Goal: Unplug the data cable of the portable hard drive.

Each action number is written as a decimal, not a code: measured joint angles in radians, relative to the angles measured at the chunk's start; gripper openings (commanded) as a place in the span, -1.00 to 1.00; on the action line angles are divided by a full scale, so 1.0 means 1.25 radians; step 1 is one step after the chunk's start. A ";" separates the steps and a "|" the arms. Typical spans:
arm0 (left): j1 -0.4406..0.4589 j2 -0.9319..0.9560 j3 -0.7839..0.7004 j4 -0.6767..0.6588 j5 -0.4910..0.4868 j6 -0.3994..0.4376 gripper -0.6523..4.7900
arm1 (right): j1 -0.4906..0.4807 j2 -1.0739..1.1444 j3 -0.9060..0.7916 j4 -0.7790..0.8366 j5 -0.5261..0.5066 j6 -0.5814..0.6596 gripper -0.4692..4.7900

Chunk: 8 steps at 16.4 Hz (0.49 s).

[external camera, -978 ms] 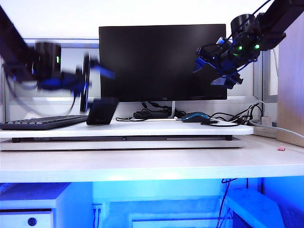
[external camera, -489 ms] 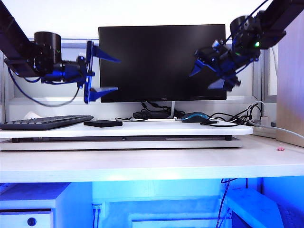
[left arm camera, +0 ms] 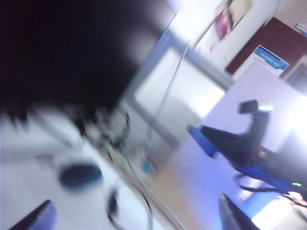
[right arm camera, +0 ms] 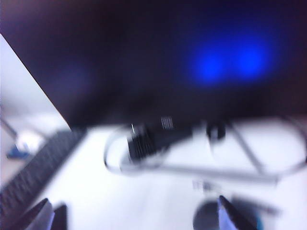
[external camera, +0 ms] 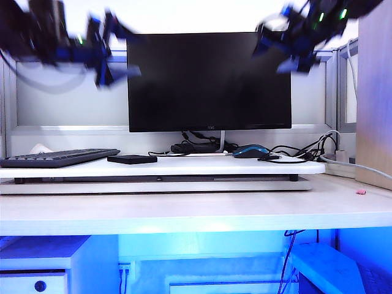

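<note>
The portable hard drive [external camera: 131,158], a flat black box, lies on the raised white desk board [external camera: 184,166] just right of the keyboard. A thin black data cable [external camera: 162,153] runs along the board from behind the drive toward the monitor foot; whether its plug sits in the drive cannot be made out. My left gripper [external camera: 125,49] hangs blurred high above the drive, open and empty. My right gripper [external camera: 277,55] is high at the monitor's upper right corner, also open and empty. Both wrist views are smeared. They show widely parted fingertips [left arm camera: 36,218] [right arm camera: 230,218] with nothing between them.
A black monitor [external camera: 209,79] stands at the back, with a bundle of thicker black cables [external camera: 196,147] [right arm camera: 148,136] at its foot. A keyboard [external camera: 58,157] lies at the left and a blue-and-black mouse [external camera: 251,150] [left arm camera: 80,175] at the right. A wooden panel [external camera: 375,92] bounds the right side.
The drive, tilted up under the left gripper a second ago, dropped flat on the board and has stayed there. Both arms have risen toward the monitor's top, and the left wrist has rolled.
</note>
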 measured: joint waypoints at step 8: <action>0.051 -0.296 0.001 -0.488 -0.147 0.481 1.00 | 0.000 -0.172 0.001 -0.035 0.000 -0.031 0.86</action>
